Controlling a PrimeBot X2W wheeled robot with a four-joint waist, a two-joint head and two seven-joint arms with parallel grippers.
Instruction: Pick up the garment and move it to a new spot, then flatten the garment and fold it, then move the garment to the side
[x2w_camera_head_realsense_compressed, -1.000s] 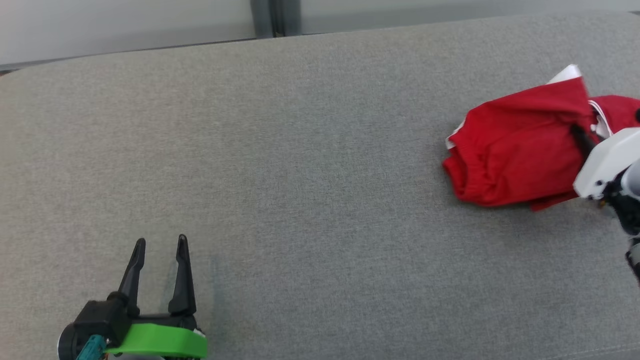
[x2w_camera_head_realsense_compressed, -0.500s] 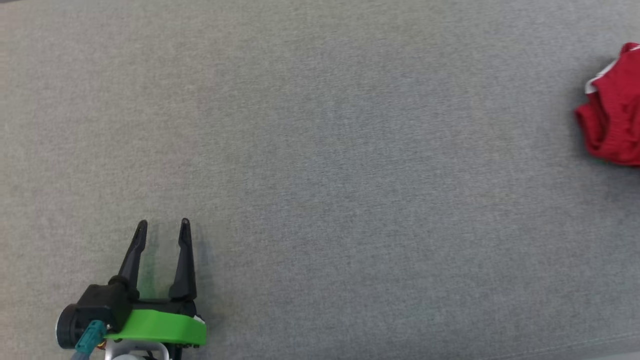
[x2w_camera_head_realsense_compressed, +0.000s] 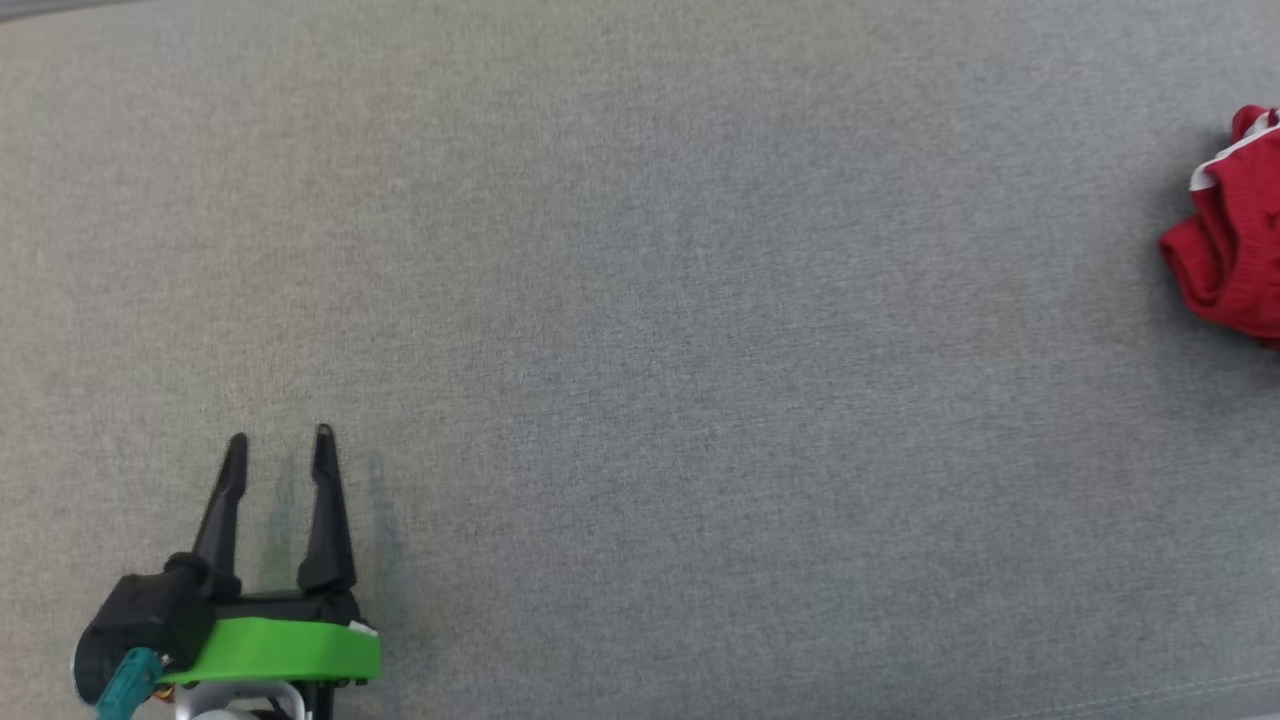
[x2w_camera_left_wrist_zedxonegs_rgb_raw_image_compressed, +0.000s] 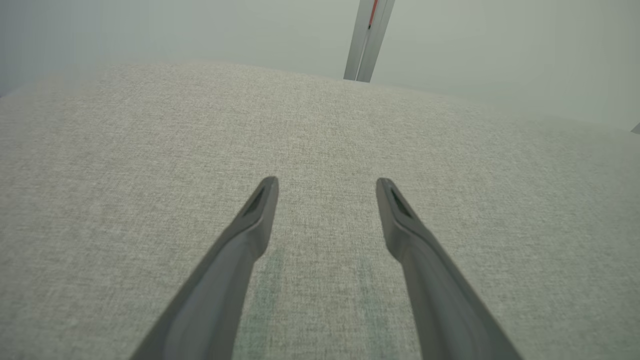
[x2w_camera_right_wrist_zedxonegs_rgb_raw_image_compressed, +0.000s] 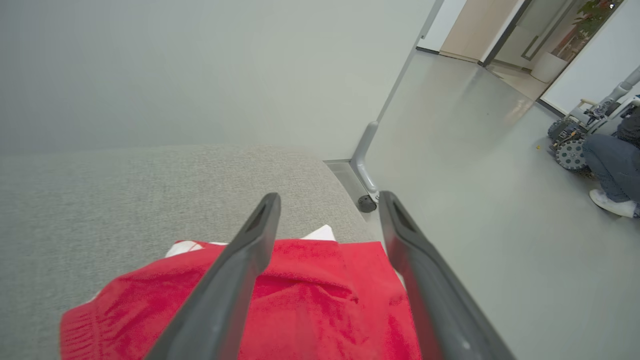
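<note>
Right gripper spread wide, holding nothing, hovers over the bunched red garment at the grey cushion edge, maybe brushing it, hard to tell; left gripper open, empty, well apart; risk: a fingertip snags a fold and drags cloth onto the floor.

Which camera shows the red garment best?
The right wrist view: the red garment spans its lower frame under the open right hand. The head view catches a cropped piece at its right edge; the left wrist view faces grey cushion.
</note>
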